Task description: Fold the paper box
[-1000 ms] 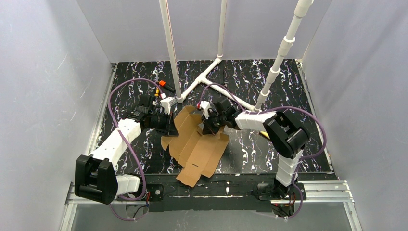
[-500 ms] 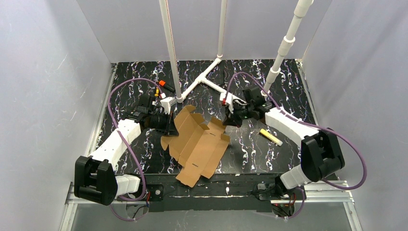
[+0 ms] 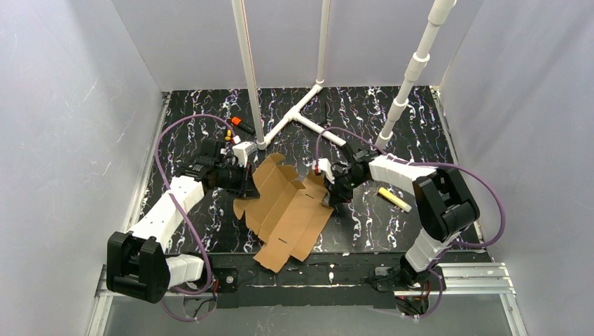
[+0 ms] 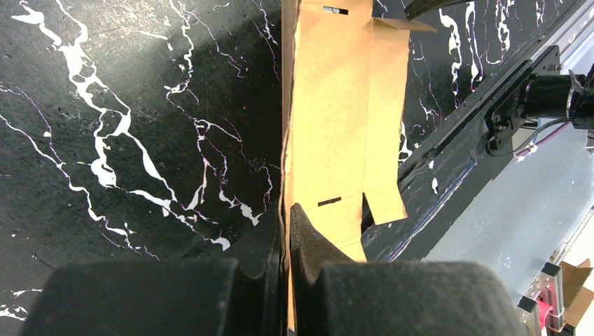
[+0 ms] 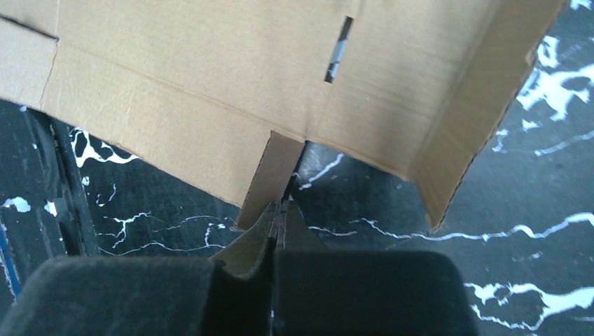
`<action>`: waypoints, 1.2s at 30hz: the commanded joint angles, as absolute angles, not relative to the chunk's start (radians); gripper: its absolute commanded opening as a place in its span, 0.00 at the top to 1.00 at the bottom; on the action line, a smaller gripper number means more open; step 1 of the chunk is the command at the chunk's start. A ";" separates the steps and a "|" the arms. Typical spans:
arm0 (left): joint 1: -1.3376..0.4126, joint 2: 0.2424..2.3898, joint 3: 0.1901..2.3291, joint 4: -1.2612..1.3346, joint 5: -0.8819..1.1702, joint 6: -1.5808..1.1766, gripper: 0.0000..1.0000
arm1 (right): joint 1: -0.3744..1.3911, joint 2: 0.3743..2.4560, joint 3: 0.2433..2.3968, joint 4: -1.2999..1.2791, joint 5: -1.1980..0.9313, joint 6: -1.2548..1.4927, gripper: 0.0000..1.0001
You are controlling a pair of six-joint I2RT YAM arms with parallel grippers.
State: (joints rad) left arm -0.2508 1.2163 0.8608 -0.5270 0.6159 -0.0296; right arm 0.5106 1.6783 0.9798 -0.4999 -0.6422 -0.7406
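Grippers flanking the paper box (image 3: 288,210)
Opened out between the arms, left side held up off the table; left gripper (image 4: 287,210) clamps its edge; right gripper (image 5: 281,206) closed tight, tips at a small tab (image 5: 270,175)

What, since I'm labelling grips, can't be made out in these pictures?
- Right wrist view: whether the right gripper pinches the paper box tab or just touches it; fingers cover the contact.
- Top view: left gripper fingertips, under its wrist.
- Top view: yellow stick, too small to identify.

Even overhead light casts soft shadows (wrist views blur at the near edge).
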 commanded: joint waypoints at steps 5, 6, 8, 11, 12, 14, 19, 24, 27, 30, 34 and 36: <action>-0.247 1.184 0.857 -0.532 0.626 -0.017 1.00 | 0.620 1.735 1.021 -0.551 -0.588 -0.811 0.99; -0.247 1.185 0.857 -0.532 0.626 -0.017 1.00 | 0.634 1.744 1.018 -0.537 -0.561 -0.801 0.99; -0.247 1.183 0.857 -0.532 0.625 -0.014 1.00 | 0.653 1.768 1.022 -0.516 -0.504 -0.780 0.99; -0.247 1.183 0.856 -0.532 0.623 -0.014 1.00 | 0.654 1.783 1.054 -0.550 -0.489 -0.791 0.99; -0.247 1.181 0.856 -0.532 0.621 -0.014 1.00 | 0.649 1.773 1.070 -0.578 -0.513 -0.806 0.99; -0.246 1.179 0.856 -0.532 0.620 -0.013 1.00 | 0.618 1.739 1.116 -0.662 -0.613 -0.860 0.99; -0.247 1.182 0.856 -0.530 0.627 -0.008 1.00 | 0.479 1.613 1.153 -0.683 -0.826 -0.830 0.79; -0.247 1.183 0.854 -0.522 0.637 -0.008 1.00 | 0.448 1.591 1.090 -0.436 -0.675 -0.595 0.50; -0.247 1.183 0.850 -0.517 0.642 -0.008 1.00 | 0.448 1.630 1.087 -0.340 -0.577 -0.498 0.43; -0.246 1.183 0.850 -0.515 0.643 -0.007 1.00 | 0.448 1.692 1.107 -0.307 -0.585 -0.452 0.43; -0.247 1.178 0.848 -0.515 0.643 -0.008 1.00 | 0.464 1.768 1.136 -0.314 -0.598 -0.436 0.45; -0.247 1.177 0.848 -0.515 0.641 -0.008 1.00 | 0.481 1.779 1.133 -0.311 -0.601 -0.436 0.47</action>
State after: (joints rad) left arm -0.2504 1.2098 0.8581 -0.5198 0.6144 -0.0223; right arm 0.4545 1.7550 1.1027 -0.3515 -0.6010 -0.4831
